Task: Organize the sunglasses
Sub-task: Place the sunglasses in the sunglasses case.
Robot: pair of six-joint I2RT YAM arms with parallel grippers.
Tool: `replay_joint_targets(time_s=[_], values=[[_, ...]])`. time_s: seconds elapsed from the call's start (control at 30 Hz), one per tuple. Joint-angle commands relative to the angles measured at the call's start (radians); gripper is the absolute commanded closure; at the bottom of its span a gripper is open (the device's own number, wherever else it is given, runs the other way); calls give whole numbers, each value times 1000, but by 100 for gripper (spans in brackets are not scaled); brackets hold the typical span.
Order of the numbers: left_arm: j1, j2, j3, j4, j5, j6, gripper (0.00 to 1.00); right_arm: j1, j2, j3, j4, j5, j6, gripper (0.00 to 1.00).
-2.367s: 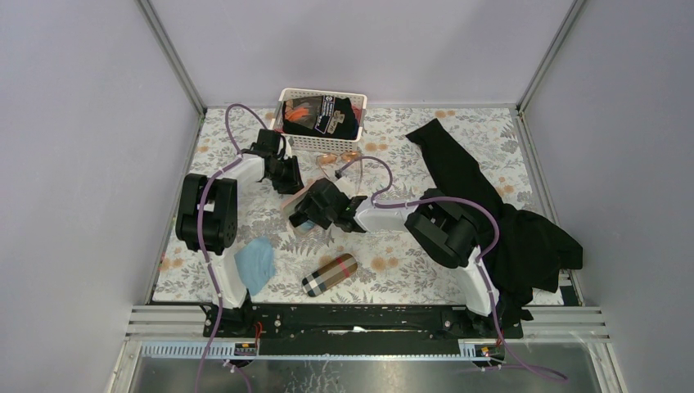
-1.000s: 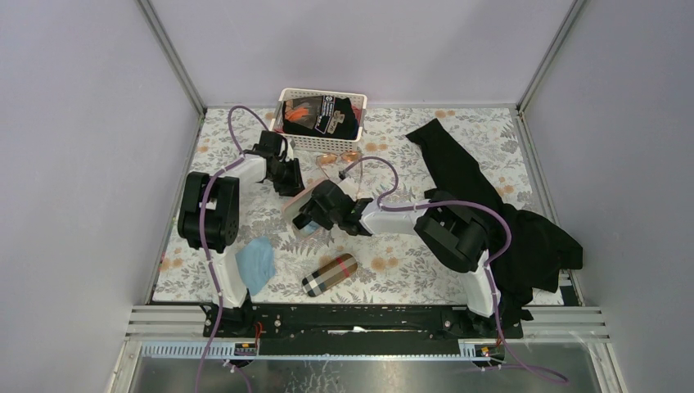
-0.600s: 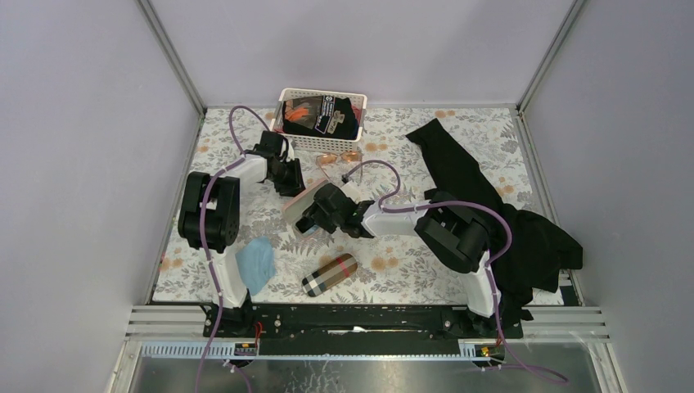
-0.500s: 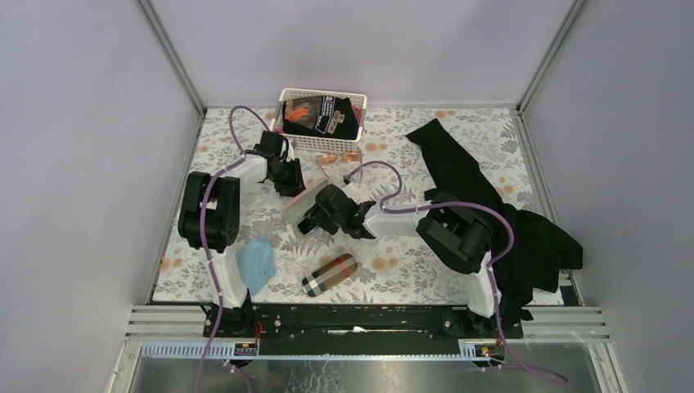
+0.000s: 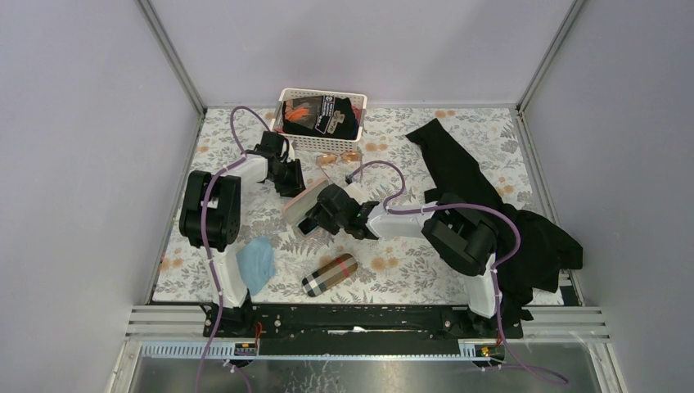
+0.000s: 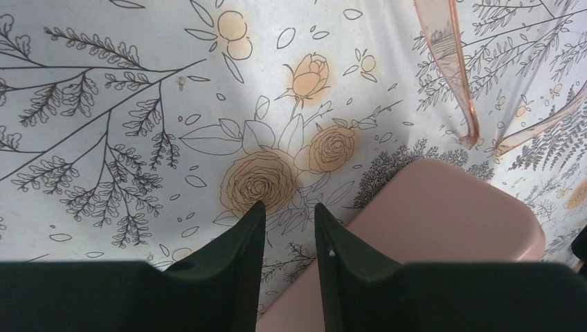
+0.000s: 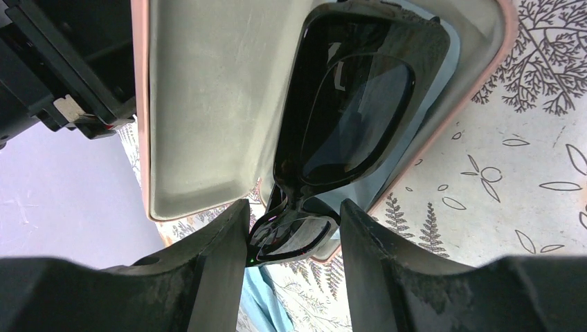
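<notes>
The black sunglasses (image 7: 353, 111) lie folded, partly inside the open pink case (image 7: 208, 104), on a light-blue cloth (image 7: 432, 97). One end sticks out over the case rim, and my right gripper (image 7: 294, 207) is shut on that end. From above, that gripper (image 5: 317, 219) sits at the case's (image 5: 299, 199) near side. My left gripper (image 5: 288, 178) is behind the raised lid, jaws a little apart over the tablecloth. In its own view the gripper (image 6: 289, 205) has one finger against the pink case (image 6: 443, 214). The wire-framed sunglasses (image 5: 335, 158) with pink lenses (image 6: 450, 69) lie just beyond.
A white basket (image 5: 323, 143) with dark items stands at the back. A plaid case (image 5: 329, 274) and a light-blue cloth (image 5: 256, 264) lie near the front. A black garment (image 5: 491, 205) covers the right side, behind the right arm.
My right gripper has crept up and to the right with the black sunglasses, slightly away from the pink case's lid. The left gripper has hardly moved.
</notes>
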Motion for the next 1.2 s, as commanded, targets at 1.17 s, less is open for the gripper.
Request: replay_joint_targets(time_s=[1.17], values=[[-12,-25,17,-17,-32,19,63,8,-260,-156,35,161,-188,44]])
